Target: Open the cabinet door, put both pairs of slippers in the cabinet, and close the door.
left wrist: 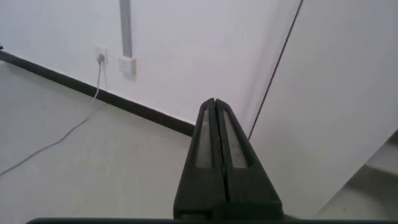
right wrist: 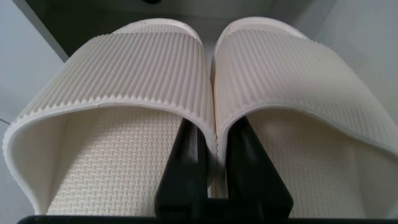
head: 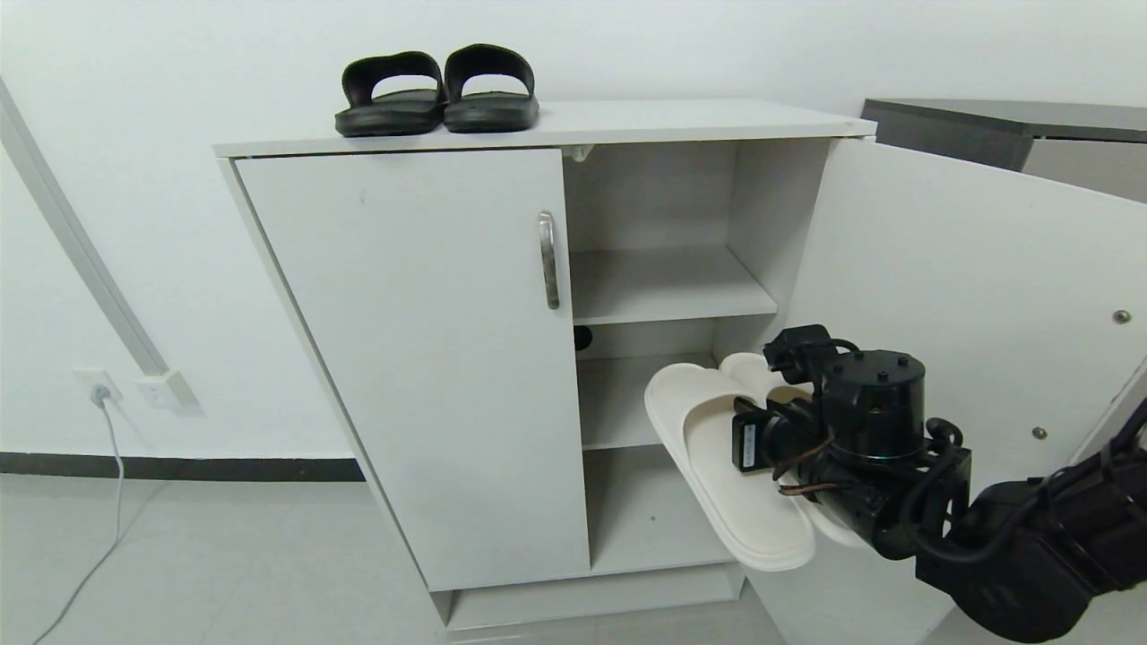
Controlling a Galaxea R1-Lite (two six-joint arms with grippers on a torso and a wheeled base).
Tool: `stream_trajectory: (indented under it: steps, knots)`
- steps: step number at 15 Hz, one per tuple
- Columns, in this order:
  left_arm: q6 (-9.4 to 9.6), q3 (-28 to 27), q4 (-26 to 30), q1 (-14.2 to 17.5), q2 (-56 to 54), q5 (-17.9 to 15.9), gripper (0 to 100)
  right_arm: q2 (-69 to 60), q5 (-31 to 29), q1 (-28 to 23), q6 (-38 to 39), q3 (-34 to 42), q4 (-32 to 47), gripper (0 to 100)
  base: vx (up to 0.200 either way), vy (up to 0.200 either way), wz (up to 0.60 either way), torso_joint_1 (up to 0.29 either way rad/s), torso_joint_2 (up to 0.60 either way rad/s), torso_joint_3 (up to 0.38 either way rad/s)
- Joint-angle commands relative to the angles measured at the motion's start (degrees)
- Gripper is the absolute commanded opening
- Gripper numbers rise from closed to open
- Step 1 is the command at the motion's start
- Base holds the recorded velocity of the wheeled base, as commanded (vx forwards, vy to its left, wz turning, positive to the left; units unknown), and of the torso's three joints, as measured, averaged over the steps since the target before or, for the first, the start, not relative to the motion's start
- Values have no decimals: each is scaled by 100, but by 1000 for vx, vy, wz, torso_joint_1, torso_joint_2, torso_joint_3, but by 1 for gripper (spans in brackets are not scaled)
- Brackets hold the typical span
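White cabinet point(head: 699, 121) stands against a white wall on a pale floor point(head: 224, 555) edged by a dark skirting. It has two doors: the left door point(head: 421, 358), with one metal handle point(head: 548, 260), is closed, and the right door point(head: 968, 287) is swung wide open. Two shelves point(head: 668, 287) split the open side into three compartments. One pair of black slippers point(head: 439, 94) sits on the cabinet top near its left rear corner. The right gripper point(right wrist: 214, 134) has one finger inside each slipper of the white pair point(head: 744, 466), clamping their adjoining side walls, just in front of the open side at the lower compartments. The left gripper point(left wrist: 215, 106) is clenched on nothing, above the floor. Two wall plates point(head: 134, 387) sit low on the wall, with one cable point(head: 107, 502) trailing down. A grey unit point(head: 1013, 125) stands at right.
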Motion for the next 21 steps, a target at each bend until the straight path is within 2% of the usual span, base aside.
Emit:
stream_trajectory:
  steps: [1, 2, 4, 5, 6, 9, 11, 13, 17, 21]
  knots:
    - [63, 247, 139, 11, -28, -161, 0, -42, 4, 46, 1, 20, -3, 0, 0, 0, 0, 0, 0, 0]
    - [98, 247, 165, 11, -28, -547, 0, -42, 4, 81, 1, 20, -3, 0, 0, 0, 0, 0, 0, 0]
    - [432, 230, 438, 11, -28, -1215, 0, -42, 4, 99, 1, 29, -3, 0, 0, 0, 0, 0, 0, 0]
    - [485, 230, 394, -77, -19, -1312, 0, -51, 4, 108, -17, 55, -12, 0, 0, 0, 0, 0, 0, 0]
    - [476, 239, 394, -280, -28, -1321, 0, -42, 4, 108, -34, 64, -20, 0, 0, 0, 0, 0, 0, 0]
    - [458, 239, 394, -271, -28, -1312, 0, -16, 4, 222, -34, 29, -20, 0, 0, 0, 0, 0, 0, 0]
    - [405, 230, 403, -271, -28, -1295, 0, 169, -682, 407, 10, -411, 6, 0, 0, 0, 0, 0, 0, 0]
    - [405, 230, 403, -271, -28, -1295, 0, 327, -1051, 494, 19, -648, 6, 0, 0, 0, 0, 0, 0, 0]
    - [397, 230, 403, -271, -28, -1286, 0, 336, -1209, 521, 19, -692, -3, 0, 0, 150, 0, -3, 3, -1]
    - [397, 230, 403, -271, -28, -1286, 0, 265, -1323, 459, 10, -692, -3, 0, 0, 0, 0, 0, 0, 0]
